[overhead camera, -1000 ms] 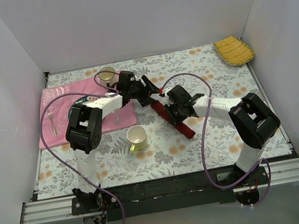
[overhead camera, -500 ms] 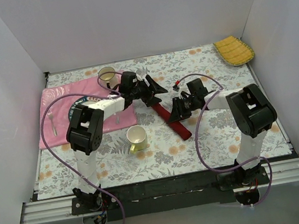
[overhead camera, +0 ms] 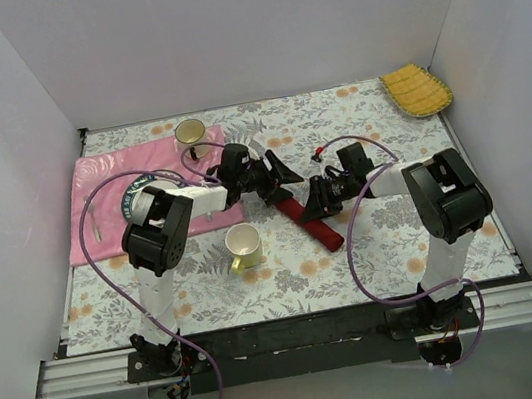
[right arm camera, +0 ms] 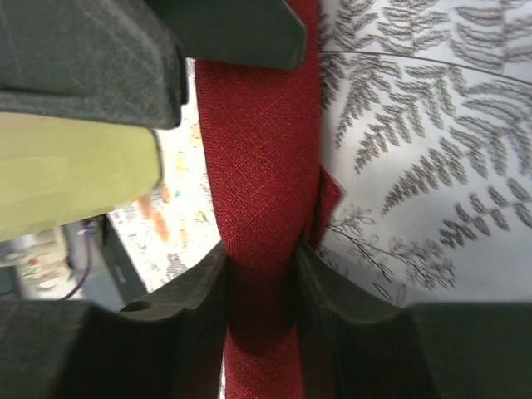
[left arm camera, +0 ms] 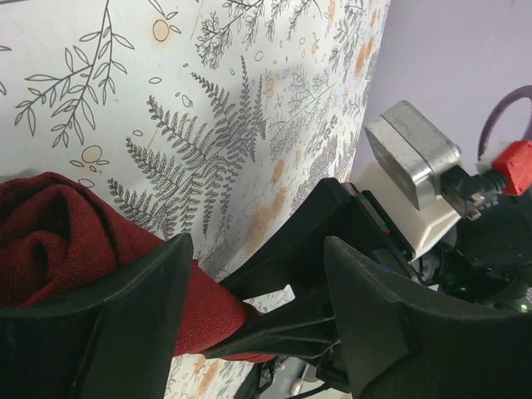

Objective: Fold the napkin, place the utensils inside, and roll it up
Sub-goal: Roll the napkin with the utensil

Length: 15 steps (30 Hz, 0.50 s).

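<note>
The napkin lies as a tight dark red roll on the patterned tablecloth, slanting from the middle toward the near right. My right gripper is shut on the napkin, its fingers pressed against both sides of the roll. My left gripper hovers open at the roll's far end. In the left wrist view the napkin passes behind the left finger. Of the utensils, a slim fork shows left of the plate and another utensil right of it, on the pink cloth.
A yellow cup stands just left of the roll. The pink cloth holds a plate and a brown cup. A yellow ribbed cloth lies at the back right corner. White walls enclose three sides.
My left gripper has moved right and nearer, up to the roll's far end. The right wrist drew back toward its base early on, still gripping the roll.
</note>
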Available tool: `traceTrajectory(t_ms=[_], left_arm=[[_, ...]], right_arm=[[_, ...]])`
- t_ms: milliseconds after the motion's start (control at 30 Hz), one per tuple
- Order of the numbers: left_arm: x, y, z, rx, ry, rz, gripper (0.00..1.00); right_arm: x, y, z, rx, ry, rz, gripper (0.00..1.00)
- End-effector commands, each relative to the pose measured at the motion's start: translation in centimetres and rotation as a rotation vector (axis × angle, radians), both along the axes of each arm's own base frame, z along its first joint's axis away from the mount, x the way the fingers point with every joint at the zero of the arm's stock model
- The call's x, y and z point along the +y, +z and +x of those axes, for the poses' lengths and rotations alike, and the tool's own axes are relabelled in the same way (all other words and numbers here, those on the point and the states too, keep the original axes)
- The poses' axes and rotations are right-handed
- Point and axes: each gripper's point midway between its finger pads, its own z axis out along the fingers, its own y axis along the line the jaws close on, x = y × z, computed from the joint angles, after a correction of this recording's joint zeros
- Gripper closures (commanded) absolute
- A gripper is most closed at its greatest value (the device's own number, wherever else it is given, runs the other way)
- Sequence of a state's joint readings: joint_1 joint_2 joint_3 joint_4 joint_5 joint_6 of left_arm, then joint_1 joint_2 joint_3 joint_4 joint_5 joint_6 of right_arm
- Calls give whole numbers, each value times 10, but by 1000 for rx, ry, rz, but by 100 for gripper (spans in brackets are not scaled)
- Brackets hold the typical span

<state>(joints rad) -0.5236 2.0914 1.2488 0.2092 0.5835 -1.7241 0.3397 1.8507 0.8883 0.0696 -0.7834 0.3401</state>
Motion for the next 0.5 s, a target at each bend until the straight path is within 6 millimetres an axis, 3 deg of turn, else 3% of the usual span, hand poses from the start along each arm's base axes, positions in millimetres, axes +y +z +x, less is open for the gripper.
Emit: traceTrajectory(t_ms=[0, 200, 267, 367, 467], left_arm=[[12, -23, 4, 7, 23, 45, 36], [12, -26, 5, 14, 24, 44, 36], [12, -23, 6, 13, 24, 44, 36], [12, -22, 6, 11, 26, 42, 36], [11, -22, 7, 13, 26, 40, 36]], right_arm=[[-24, -15, -15, 10, 1, -192, 54], [-38, 21, 4, -232, 25, -484, 36], [-38, 31, 9, -288, 28, -539, 34], [-26, 48, 13, -357, 43, -558, 30], [-13, 50, 19, -370, 27, -505, 30]])
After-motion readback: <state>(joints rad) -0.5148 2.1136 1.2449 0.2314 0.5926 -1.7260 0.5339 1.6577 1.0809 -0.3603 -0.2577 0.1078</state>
